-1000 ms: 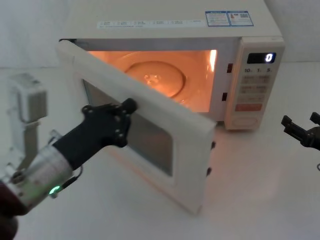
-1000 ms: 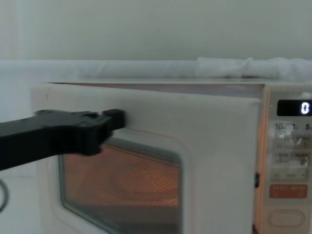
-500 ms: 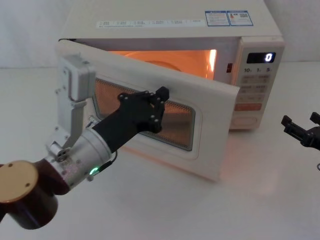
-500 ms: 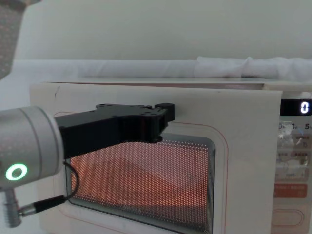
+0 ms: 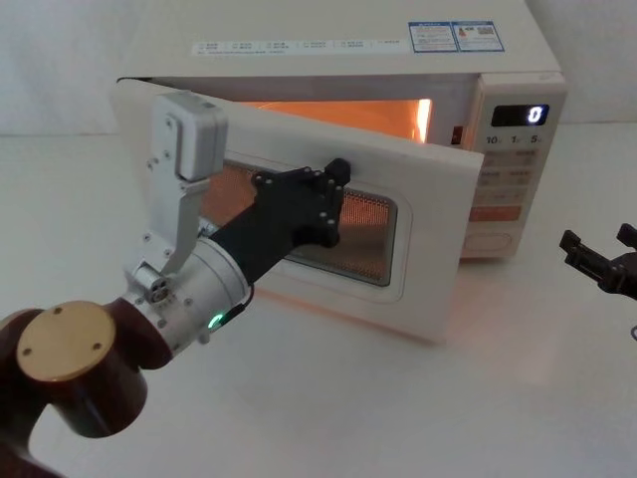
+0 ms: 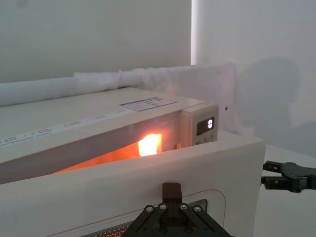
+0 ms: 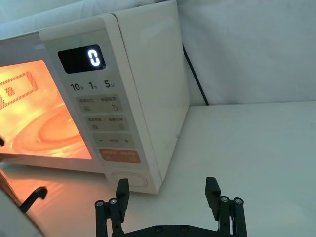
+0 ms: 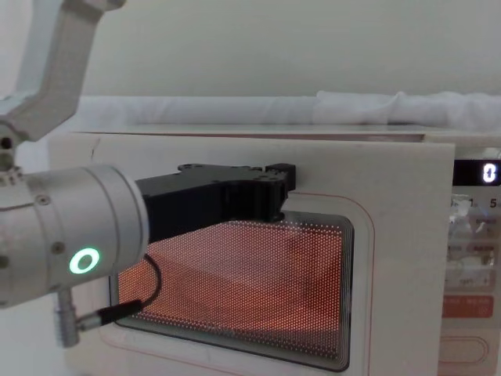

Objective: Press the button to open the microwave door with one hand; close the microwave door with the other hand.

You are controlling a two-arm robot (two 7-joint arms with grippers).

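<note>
The microwave door (image 5: 433, 254) stands partly open, hinged at the left, and its dark window glows orange from the lit cavity. My left gripper (image 5: 338, 171) is shut, with its black tip pressed against the door's outer face just above the window (image 8: 235, 290). The same tip touches the door (image 6: 222, 163) in the left wrist view, where the left gripper (image 6: 171, 189) points at it. My right gripper (image 7: 168, 193) hangs open, to the right of the microwave and apart from it. The wide cream button (image 7: 129, 180) sits at the foot of the control panel, a short way beyond the right fingers.
The microwave (image 5: 348, 40) stands at the back of a white table (image 5: 418, 418), against a white wall. Its display (image 5: 535, 115) reads 0. An orange-red key (image 7: 120, 156) lies just above the button. My left arm's silver wrist with a green ring (image 5: 211, 321) crosses the table's front left.
The door has swung from wide open to nearly closed, pushed by my left gripper, which moved forward and right. The right gripper has not moved.
</note>
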